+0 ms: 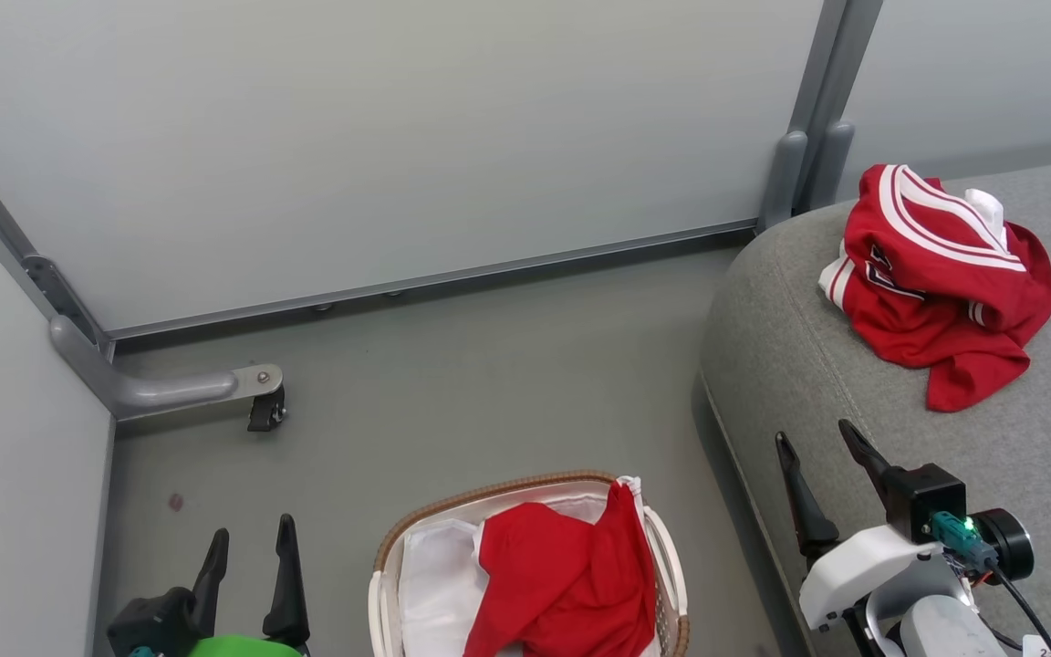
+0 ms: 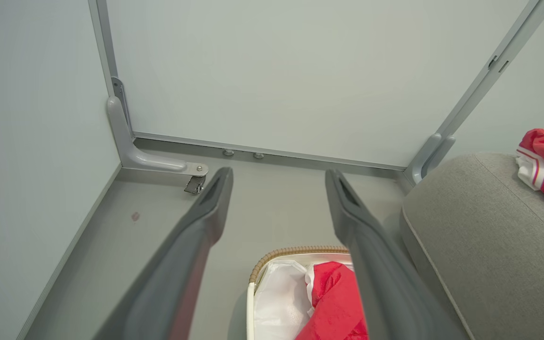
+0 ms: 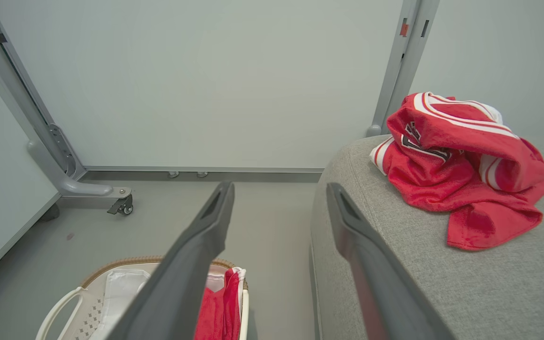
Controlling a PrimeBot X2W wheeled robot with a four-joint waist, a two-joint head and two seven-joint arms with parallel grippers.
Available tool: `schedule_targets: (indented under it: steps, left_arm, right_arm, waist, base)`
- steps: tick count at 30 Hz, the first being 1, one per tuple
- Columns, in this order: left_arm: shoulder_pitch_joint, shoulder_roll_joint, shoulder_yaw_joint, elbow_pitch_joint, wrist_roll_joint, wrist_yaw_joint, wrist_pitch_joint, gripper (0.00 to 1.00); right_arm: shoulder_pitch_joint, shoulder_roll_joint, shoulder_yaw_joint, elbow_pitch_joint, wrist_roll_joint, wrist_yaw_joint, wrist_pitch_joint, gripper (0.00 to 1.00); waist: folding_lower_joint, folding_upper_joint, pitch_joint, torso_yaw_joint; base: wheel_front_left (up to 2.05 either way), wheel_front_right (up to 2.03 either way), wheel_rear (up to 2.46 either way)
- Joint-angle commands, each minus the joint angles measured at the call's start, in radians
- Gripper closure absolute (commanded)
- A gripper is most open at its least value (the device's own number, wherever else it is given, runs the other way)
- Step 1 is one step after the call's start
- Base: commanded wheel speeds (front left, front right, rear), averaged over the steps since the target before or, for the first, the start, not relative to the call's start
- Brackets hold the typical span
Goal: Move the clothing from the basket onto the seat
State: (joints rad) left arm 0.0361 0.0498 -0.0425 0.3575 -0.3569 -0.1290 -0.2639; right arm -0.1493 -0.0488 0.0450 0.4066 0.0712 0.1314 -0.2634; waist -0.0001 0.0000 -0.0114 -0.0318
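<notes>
Over on the seat [image 1: 854, 392], far right, the jersey [image 1: 936, 292] already lies; the plain red top [image 1: 571, 584] sits in the near basket [image 1: 452, 505]. Both left tool [image 1: 253, 531] and right tool [image 1: 813, 433] hang spread and empty, so next job is probably grabbing that top.

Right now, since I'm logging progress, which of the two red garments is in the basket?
The plain red garment, crumpled in the small white plastic basket. The striped, lettered red jersey lies on the large grey fabric seat instead.
</notes>
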Motion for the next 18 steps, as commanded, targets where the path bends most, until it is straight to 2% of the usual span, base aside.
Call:
schedule_targets:
  steps: [1, 10, 18]
  left_arm:
    - [-0.001, 0.001, -0.003, 0.000, 0.005, -0.003, -0.001, 0.00]
    - [-0.069, 0.002, -0.066, 0.043, 0.031, -0.003, -0.001, 0.00]
    - [-0.244, 0.014, -0.170, 0.170, 0.037, -0.003, -0.001, 0.00]
  right_arm:
    - [0.004, -0.003, 0.000, -0.004, 0.005, -0.001, -0.002, 0.00]
    - [-0.017, -0.003, 0.004, -0.022, 0.002, -0.001, -0.002, 0.00]
    - [-0.098, -0.003, 0.030, -0.055, 0.010, -0.001, -0.002, 0.00]
  waist:
    - [0.0001, 0.0000, 0.003, -0.003]
    - [0.0001, 0.0000, 0.063, -0.024]
    - [0.0001, 0.0000, 0.241, -0.088]
  base:
    - [0.00, 0.00, 0.00]
    - [0.00, 0.00, 0.00]
    - [0.00, 0.00, 0.00]
